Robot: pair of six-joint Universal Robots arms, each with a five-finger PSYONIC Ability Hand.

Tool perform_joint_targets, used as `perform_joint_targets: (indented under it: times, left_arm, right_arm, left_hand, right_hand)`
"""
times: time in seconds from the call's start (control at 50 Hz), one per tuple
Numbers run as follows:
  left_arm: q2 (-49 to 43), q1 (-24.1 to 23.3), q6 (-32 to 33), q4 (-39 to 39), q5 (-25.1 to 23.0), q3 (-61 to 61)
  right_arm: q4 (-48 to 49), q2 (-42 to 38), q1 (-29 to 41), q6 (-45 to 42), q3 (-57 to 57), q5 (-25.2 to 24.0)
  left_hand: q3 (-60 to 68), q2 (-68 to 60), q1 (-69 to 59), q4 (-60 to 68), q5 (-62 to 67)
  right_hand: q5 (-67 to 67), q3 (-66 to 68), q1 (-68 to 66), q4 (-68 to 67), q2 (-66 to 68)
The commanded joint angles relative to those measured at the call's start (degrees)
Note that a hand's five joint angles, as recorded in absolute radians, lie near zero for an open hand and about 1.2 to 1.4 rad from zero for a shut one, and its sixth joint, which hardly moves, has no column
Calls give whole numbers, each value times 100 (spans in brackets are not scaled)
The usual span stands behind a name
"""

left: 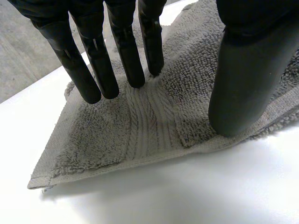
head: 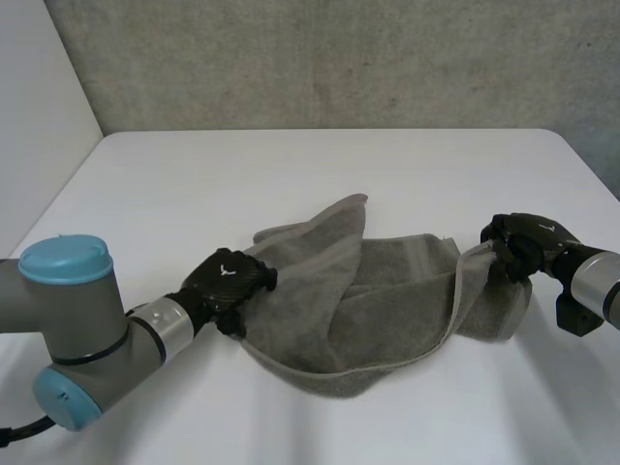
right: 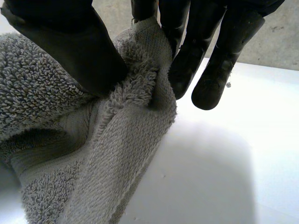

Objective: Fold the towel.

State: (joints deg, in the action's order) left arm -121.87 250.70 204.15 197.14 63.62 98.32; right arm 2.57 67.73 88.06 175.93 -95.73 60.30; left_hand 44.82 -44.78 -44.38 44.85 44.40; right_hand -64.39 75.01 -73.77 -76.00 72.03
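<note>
One grip set: right hand (head: 528,240) pinches towel (head: 387,300) edge, left hand (head: 228,281) only presses straight fingers (left: 100,65) near a corner; it should close next.

Bright, even, diffuse light from overhead. White table (head: 320,165) nearly blows out twd the near side in my head view. The towel (head: 387,310) throws a soft grey shadow along its near edge there, also under its hem in my left wrist view. Wall (head: 339,58) behind is dimmer. Faint sheen on my left hand (left: 240,84), at the thumb.
</note>
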Motion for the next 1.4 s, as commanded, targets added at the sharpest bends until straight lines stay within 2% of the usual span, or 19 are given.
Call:
perform_joint_targets:
  times: [0.02,0.26,0.42,0.76,0.98,1.16,1.24,1.36,1.4]
  left_arm:
    - [57,49,-7,-35,1,3]
    - [427,207,-7,-677,-77,179]
    - [383,216,-7,-703,-367,196]
    - [49,199,2,-659,-368,73]
    - [-127,172,2,-668,-350,-164]
    - [-144,102,-7,-686,-333,-226]
    - [-136,93,-16,-703,-341,-217]
    - [-83,93,-16,-721,-359,-129]
    - [-48,93,-16,-747,-359,-94]
  right_arm:
    - [7,-66,0,-6,11,-10]
    - [94,-233,-78,64,46,95]
    - [148,-453,-202,196,98,333]
    - [121,-462,-193,196,90,280]
    - [112,-453,-193,152,81,271]
    - [112,-444,-202,134,81,263]
    - [121,-444,-202,134,81,254]
    - [121,-436,-202,126,90,245]
    - [121,-436,-202,134,90,245]
  left_hand:
    - [-432,428,388,-436,-1391]
    - [-617,613,573,-621,-1576]
    - [-500,496,456,-503,-1459]
    - [-45,41,2,-49,-1004]
    - [846,-850,-890,842,-113]
    - [2276,-2280,-2320,2272,1317]
    - [3515,-3519,-3559,3511,2556]
    - [3504,-3508,-3548,3500,2545]
    - [2316,-2320,-2360,2312,1357]
  right_hand:
    - [-561,499,-623,-400,797]
    - [-561,499,-623,-400,797]
    - [-561,499,-623,-400,797]
    - [-561,499,-623,-400,797]
    - [-561,499,-623,-400,797]
    - [-561,499,-623,-400,797]
    - [-561,499,-623,-400,797]
    - [-561,499,-623,-400,797]
    - [-561,499,-623,-400,797]
